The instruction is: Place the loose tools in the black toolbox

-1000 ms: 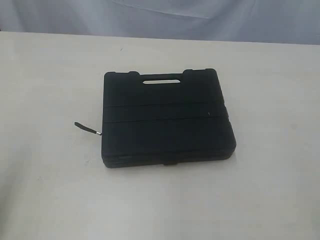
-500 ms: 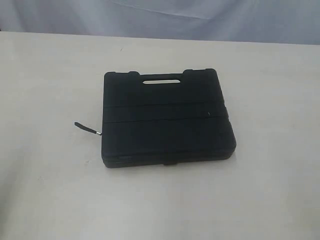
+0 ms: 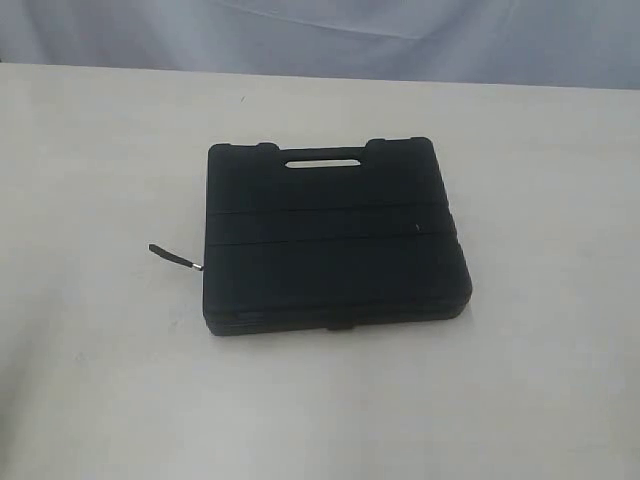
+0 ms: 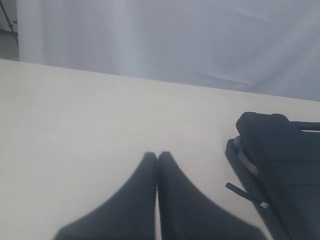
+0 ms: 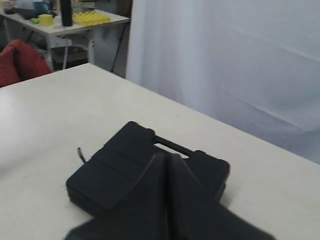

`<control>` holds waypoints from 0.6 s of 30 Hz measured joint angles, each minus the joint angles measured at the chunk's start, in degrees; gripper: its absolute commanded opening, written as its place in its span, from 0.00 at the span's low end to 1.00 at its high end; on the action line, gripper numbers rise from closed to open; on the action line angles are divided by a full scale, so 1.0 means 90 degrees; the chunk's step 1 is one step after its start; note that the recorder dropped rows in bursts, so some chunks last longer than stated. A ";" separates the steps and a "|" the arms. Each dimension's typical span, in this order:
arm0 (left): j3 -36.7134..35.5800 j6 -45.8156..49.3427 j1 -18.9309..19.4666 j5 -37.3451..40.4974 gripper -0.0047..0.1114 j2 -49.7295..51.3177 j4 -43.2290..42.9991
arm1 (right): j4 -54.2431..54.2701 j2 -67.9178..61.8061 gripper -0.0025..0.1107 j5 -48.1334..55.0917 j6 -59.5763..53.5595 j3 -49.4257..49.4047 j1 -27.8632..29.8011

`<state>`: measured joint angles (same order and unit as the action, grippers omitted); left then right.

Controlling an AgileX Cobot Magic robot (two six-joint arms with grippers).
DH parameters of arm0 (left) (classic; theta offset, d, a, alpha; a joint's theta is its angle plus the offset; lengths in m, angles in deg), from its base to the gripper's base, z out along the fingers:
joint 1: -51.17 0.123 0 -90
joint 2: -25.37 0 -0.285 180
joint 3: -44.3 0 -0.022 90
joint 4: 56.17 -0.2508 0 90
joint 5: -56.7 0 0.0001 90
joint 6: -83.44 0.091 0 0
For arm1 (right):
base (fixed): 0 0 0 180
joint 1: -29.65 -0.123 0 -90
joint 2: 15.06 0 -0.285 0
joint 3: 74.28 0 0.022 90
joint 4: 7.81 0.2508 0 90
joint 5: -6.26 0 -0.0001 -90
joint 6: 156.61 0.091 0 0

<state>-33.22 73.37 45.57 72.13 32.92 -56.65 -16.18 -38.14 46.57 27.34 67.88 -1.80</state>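
Observation:
The black toolbox [image 3: 333, 235] lies shut and flat on the table, its handle cutout on the far side. A thin black strap [image 3: 175, 257] sticks out from its left edge. None of the loose tools shows in any view. My left gripper [image 4: 157, 156] is shut with nothing in it, hovering over bare table with the black toolbox [image 4: 280, 165] off to one side. My right gripper [image 5: 167, 158] is also shut and empty, moving down to the right of the black toolbox [image 5: 120, 170]. Neither gripper appears in the exterior view.
The cream table [image 3: 100, 150] ends at a pale curtain [image 3: 320, 40] behind. In the right wrist view a distant bench [image 5: 65, 25] with yellow items and a red chair [image 5: 20, 60] stand beyond the table's edge.

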 measured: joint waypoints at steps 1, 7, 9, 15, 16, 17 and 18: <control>0.0000 0.0000 0.0000 0.0000 0.04 0.0000 0.0000 | -0.0017 0.0329 0.02 -0.0199 -0.0010 -0.0321 0.0378; 0.0000 0.0000 0.0000 0.0000 0.04 0.0000 0.0000 | -0.0023 0.1443 0.02 -0.2499 -0.0014 -0.2813 0.1147; 0.0000 0.0000 0.0000 0.0000 0.04 0.0000 0.0000 | -0.0023 0.1625 0.02 -0.3047 0.0001 -0.3537 0.1147; 0.0000 0.0000 0.0000 0.0000 0.04 0.0000 0.0000 | -0.0023 0.1653 0.02 -0.3797 0.0187 -0.4357 0.1147; 0.0000 0.0000 0.0000 0.0000 0.04 0.0000 0.0000 | -0.0023 0.1653 0.02 -0.3726 0.0161 -0.4357 0.1147; 0.0000 0.0000 0.0000 0.0000 0.04 0.0000 0.0000 | -0.0023 0.1653 0.02 -0.3652 0.0161 -0.4357 0.1147; 0.0000 0.0000 0.0000 0.0000 0.04 0.0000 0.0000 | -0.0023 0.1653 0.02 -0.3537 0.0147 -0.4357 0.1147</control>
<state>-33.22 73.37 45.57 72.13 32.92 -56.65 -16.39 -23.26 14.74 28.67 28.67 8.52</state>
